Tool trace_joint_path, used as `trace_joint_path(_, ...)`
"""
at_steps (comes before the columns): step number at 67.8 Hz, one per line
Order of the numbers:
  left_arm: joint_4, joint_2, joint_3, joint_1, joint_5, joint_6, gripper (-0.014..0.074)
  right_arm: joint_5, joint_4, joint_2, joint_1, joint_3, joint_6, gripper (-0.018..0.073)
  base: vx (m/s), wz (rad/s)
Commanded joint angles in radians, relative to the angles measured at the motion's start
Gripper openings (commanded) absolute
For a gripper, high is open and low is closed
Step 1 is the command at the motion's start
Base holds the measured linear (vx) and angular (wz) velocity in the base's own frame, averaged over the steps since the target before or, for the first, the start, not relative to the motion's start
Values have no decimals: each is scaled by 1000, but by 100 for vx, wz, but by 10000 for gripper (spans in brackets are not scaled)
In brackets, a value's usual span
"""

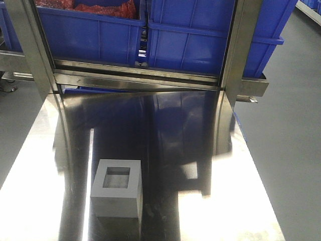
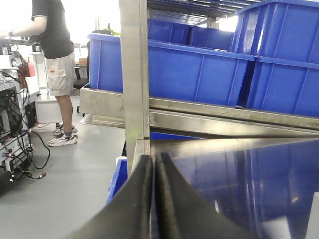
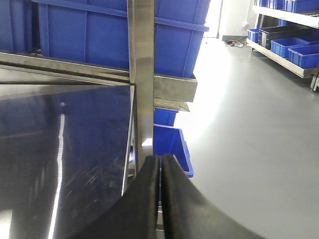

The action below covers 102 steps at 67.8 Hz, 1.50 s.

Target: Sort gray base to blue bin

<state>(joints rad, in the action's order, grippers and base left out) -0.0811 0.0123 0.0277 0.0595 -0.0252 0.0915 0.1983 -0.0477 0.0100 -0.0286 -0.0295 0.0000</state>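
Note:
The gray base (image 1: 116, 193) stands on the steel table (image 1: 210, 150) near its front edge, left of centre, with its square recess facing up. The left wrist view shows only a sliver of it at its right edge. Two blue bins sit on the rack behind the table, one holding red material (image 1: 90, 35) and one on the right (image 1: 210, 40). I cannot tell which is the task's blue bin. My left gripper (image 2: 154, 158) is shut and empty, looking over the table's left edge. My right gripper (image 3: 160, 159) is shut and empty at the table's right edge. The front view shows neither gripper.
Steel rack posts (image 1: 37, 50) (image 1: 238, 50) rise at the table's back corners. A low blue bin (image 3: 172, 144) sits on the floor right of the table, another (image 2: 118, 181) on the left. A person (image 2: 52, 55) stands far left beside cables (image 2: 20, 149).

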Motion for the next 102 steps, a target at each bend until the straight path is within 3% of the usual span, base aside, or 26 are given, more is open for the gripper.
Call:
trace_joint_path(1,6,16,-12,-1,73,0,-7,-72,-5,16,0,-7,-12,-5,0,0)
trace_joint_path(79,8,16,-13,-1,78,5,-7,-72,-5,16,0,-7,-12,-5,0,0)
trace_joint_path(93,88,-15,-51,-1,83,46,-7,-72,-5,16,0,-7,-12,-5,0,0)
trace_joint_path(102,92,-103,-130,-1,74,46,-7,-72,-5,16,0,-7,-12,-5,0,0)
